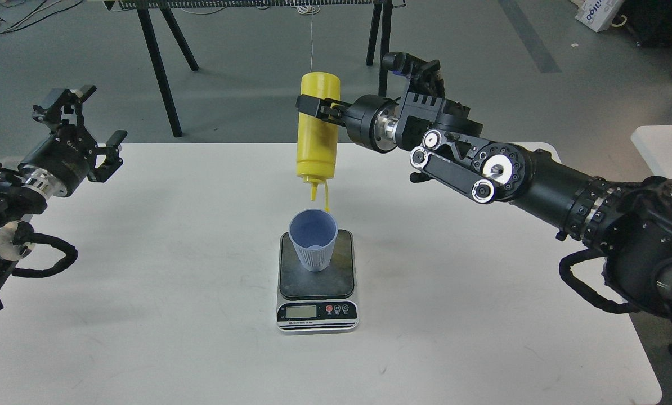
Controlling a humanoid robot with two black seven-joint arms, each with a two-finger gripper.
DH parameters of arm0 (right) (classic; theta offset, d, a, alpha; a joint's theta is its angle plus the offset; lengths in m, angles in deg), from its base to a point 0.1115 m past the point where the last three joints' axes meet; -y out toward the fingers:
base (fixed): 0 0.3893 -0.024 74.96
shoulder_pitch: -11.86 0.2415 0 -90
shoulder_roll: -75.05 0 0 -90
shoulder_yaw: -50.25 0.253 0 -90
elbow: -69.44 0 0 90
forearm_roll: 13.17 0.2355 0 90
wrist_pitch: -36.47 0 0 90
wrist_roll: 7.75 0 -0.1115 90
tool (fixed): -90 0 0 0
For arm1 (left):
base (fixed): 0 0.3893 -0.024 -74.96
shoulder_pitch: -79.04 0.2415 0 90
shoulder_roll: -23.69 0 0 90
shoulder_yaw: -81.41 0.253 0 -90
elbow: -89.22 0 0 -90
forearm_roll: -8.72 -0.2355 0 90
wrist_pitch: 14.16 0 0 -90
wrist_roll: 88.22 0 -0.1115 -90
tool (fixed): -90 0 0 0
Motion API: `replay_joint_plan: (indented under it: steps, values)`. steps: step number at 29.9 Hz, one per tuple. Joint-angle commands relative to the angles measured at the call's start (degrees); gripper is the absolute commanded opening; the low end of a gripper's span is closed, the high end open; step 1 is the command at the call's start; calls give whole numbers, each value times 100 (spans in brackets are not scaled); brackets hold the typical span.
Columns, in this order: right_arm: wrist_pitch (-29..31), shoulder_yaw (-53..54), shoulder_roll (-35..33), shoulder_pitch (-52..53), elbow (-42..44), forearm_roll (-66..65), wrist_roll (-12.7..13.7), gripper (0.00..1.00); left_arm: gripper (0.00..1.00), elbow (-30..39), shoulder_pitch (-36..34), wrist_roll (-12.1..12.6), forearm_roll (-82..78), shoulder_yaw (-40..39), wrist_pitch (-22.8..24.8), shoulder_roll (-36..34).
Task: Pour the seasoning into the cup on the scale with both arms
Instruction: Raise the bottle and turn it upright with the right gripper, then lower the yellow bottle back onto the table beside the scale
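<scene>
The yellow seasoning bottle (pixel 317 129) hangs upside down over the table, nozzle pointing down just above the rim of the cup, its small tethered cap dangling beside the nozzle. My right gripper (pixel 313 108) is shut on the bottle's upper body, reaching in from the right. The light-blue ribbed cup (pixel 312 239) stands upright on the dark platform of the scale (pixel 317 281), whose display and buttons face me. My left gripper (pixel 91 121) is open and empty at the table's far left, well away from the cup.
The white table (pixel 173 292) carries the scale near its middle. Black stand legs (pixel 161 67) rise behind the table's far edge. A second white surface (pixel 665 146) shows at the right edge. The right arm's thick links span the table's right side.
</scene>
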Motion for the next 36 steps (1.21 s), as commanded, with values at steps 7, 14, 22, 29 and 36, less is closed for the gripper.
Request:
replay_joint_plan:
  steps: [7,14,22,29,36]
  values:
    - [54,3432,-209,446,356,2650,1258,4,99,0,9,0,-27,19,0,-88]
    - [98,4164,-1475,-562,339,7842,2770,4,99,0,-18,0,-27,28,0,-106]
    - [527,5042,-1881,-3154,-408,8922,2842,4,99,0,9,0,-36,28,0,-114]
    - [1546,5316,-1363,-4852,-611,8904,2746,7,99,0,18,0,-36,28,0,-88]
    - [2133,5201,-1108,-5556,-531,8895,2737,12,99,0,9,0,-36,37,0,-18]
